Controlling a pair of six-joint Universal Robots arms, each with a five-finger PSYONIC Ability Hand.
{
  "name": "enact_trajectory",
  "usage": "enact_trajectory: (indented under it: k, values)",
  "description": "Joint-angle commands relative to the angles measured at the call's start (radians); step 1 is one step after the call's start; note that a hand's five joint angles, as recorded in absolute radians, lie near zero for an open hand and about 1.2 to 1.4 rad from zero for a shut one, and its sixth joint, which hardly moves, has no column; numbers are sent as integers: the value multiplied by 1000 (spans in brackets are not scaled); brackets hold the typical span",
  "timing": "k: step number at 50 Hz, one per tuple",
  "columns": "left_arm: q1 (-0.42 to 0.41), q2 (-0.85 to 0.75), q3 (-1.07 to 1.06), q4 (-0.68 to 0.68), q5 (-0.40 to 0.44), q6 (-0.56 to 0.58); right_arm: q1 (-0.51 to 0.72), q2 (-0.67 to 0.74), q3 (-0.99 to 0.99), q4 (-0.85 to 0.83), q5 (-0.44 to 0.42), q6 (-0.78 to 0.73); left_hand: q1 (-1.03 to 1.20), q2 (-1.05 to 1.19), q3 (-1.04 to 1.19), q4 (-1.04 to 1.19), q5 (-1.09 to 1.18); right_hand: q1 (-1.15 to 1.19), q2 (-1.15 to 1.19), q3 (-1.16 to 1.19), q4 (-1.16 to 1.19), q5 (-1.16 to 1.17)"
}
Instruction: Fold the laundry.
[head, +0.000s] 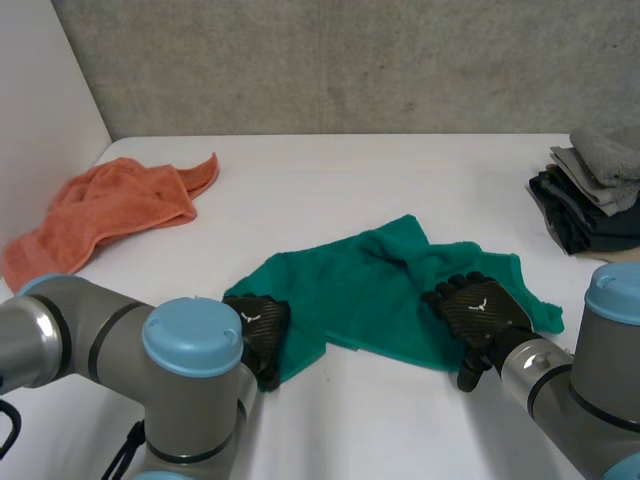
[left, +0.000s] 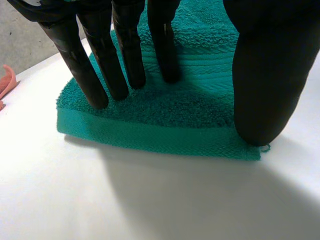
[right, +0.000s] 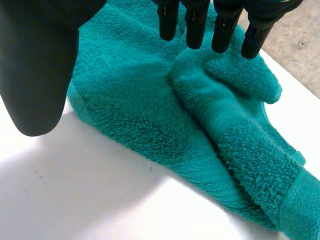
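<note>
A green towel (head: 380, 290) lies crumpled on the white table (head: 350, 170), partly doubled over itself. My left hand (head: 258, 325) is on the towel's near left corner. In the left wrist view its straight fingers (left: 125, 60) press their tips onto the green towel (left: 165, 130), and the thumb (left: 262, 75) comes down at the hemmed edge. My right hand (head: 478, 310) lies over the towel's near right edge. Seen from the right wrist, the right hand (right: 35, 65) stands open, its fingertips (right: 195, 25) just above a raised fold of the towel (right: 150, 115).
An orange towel (head: 110, 205) lies bunched at the far left of the table by the white wall. A stack of folded grey and dark laundry (head: 595, 195) sits at the far right edge. Bare table runs along the back.
</note>
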Motion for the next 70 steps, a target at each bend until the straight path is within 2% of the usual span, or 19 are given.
enact_trajectory:
  k: [1,11,22,23,25,27,30,35,51,61,70]
  values:
    - [1,-21,30,5,-1,1,0,0,2,-1,0,0,256,263,263,263,275,41,57,61,60,53]
    - [10,-56,73,40,-3,4,-1,0,2,1,2,-2,783,790,791,791,803,62,78,82,81,73]
    - [49,-55,113,34,2,57,-7,-2,2,1,8,0,784,791,791,791,804,65,81,84,84,76]
    - [50,-33,98,28,4,72,-9,-2,2,1,8,0,505,512,513,513,525,65,81,84,84,76]
    - [44,0,72,21,8,73,-9,-2,2,1,8,0,126,133,133,133,145,65,81,84,84,76]
    - [32,49,23,18,27,73,-9,-3,2,1,8,0,-63,-56,-56,-56,-43,65,81,84,84,76]
    - [13,91,-14,25,47,73,-9,-3,0,1,6,0,-166,-159,-159,-159,-147,65,81,84,84,76]
    - [-13,88,-39,24,83,72,-7,-3,0,1,6,0,-173,-166,-165,-165,-153,65,81,84,84,76]
    - [-7,-16,30,80,86,77,0,0,2,1,2,-3,-111,-104,-104,-104,-91,65,81,84,84,76]
    - [-10,-114,167,88,86,83,2,0,6,1,2,-3,-52,-45,-45,-45,-33,65,81,84,84,76]
    - [-8,-206,292,83,85,84,2,1,8,1,0,-3,97,104,104,104,117,65,81,84,84,76]
